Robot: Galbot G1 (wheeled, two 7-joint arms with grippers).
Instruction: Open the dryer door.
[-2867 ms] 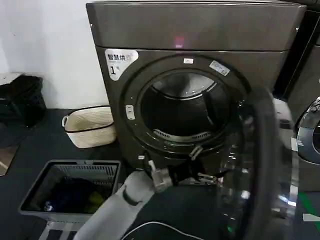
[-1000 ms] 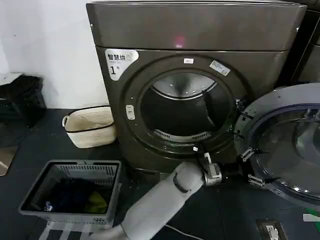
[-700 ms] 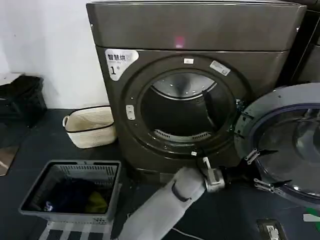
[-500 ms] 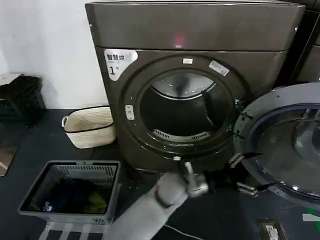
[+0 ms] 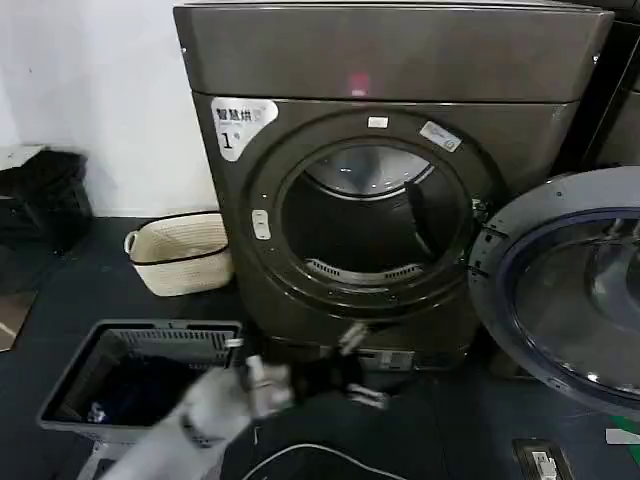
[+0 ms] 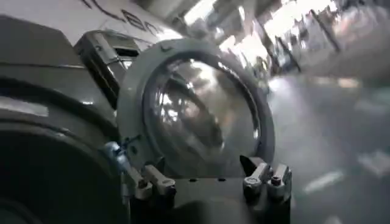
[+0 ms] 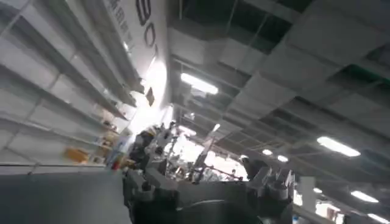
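Observation:
The dryer [image 5: 390,60], dark grey-brown with a white "1" sticker and a pink light, stands straight ahead with its drum mouth [image 5: 370,225] uncovered. The dryer door [image 5: 487,290] hangs wide open to the right, its grey inner face and dark glass turned toward me. My left gripper [image 5: 362,368] is low in front of the dryer's base, well left of the door, open and empty. In the left wrist view the door [image 6: 137,103] lies beyond that open gripper [image 6: 207,182]. My right gripper [image 7: 204,182] points up at a ceiling, its fingers spread with nothing between them.
A grey laundry basket [image 5: 165,330] with clothes sits on the floor at the lower left. A cream woven basket [image 5: 180,250] stands by the wall beside the dryer. A darker neighbouring machine [image 5: 620,90] stands at the right. A white cable [image 5: 310,455] lies on the floor near me.
The door swung from half open to fully open on the right. My left arm then let go of its rim and drew back leftward and toward me, low before the dryer.

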